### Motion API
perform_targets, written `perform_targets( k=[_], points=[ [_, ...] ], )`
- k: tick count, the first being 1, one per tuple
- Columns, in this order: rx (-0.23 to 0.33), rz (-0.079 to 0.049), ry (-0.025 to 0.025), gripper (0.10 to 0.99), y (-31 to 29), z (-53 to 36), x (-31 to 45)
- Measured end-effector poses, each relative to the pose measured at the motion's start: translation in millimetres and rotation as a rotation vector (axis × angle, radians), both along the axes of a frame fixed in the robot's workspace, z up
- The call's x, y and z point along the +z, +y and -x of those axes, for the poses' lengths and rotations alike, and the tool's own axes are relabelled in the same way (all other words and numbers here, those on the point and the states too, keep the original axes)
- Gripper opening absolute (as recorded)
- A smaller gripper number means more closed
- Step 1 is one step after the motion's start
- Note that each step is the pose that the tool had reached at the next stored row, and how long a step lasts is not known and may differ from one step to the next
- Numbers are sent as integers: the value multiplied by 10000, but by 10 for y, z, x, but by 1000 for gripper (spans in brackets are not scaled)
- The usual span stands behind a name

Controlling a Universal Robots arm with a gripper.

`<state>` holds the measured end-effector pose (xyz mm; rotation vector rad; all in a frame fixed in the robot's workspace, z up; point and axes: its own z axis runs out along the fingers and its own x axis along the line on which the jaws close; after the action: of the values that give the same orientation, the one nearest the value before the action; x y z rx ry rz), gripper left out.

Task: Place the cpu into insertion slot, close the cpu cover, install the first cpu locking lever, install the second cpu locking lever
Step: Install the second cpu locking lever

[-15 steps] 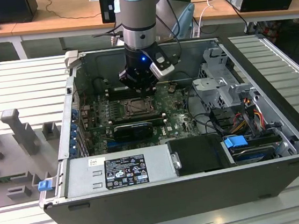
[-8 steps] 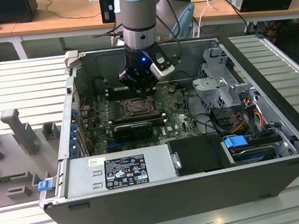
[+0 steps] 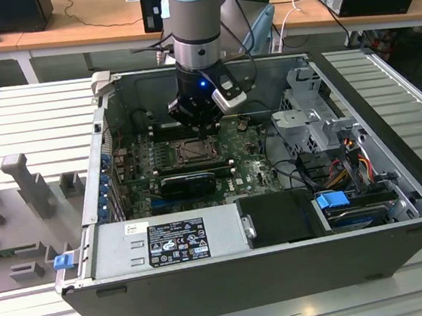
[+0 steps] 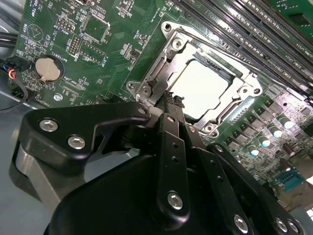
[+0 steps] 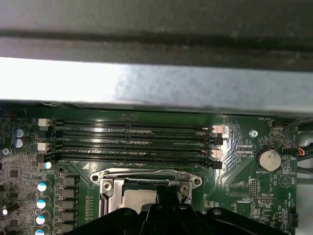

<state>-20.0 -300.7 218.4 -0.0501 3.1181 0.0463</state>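
The cpu (image 4: pixel 203 88) lies flat in the insertion slot (image 3: pixel 192 152) on the green motherboard, its pale metal face showing through the window of the cpu cover (image 4: pixel 168 56). The silvery cover frame (image 5: pixel 146 176) lies down over the chip. A thin wire lever (image 5: pixel 137 172) runs along one side of the frame. My gripper (image 4: pixel 171 99) is shut with nothing visible between its black fingers. Its tips sit right at the socket's edge, by a corner of the frame. In the exterior view the gripper (image 3: pixel 194 127) hangs just above the socket inside the open computer case.
Long black memory slots (image 5: pixel 132 142) run beside the socket, with a coin battery (image 4: pixel 49 68) further off. The case wall (image 5: pixel 146 83) stands close behind them. A power supply (image 3: pixel 167 243) sits at the front, and a drive cage (image 3: pixel 313 116) with cables on the exterior view's right.
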Motion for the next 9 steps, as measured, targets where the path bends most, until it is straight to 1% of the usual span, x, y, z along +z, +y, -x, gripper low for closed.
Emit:
perform_targets(
  k=[5, 9],
  points=[
    [0, -1, 0, 106, 0, 0, 33],
    [0, -2, -1, 106, 0, 0, 37]
  ],
)
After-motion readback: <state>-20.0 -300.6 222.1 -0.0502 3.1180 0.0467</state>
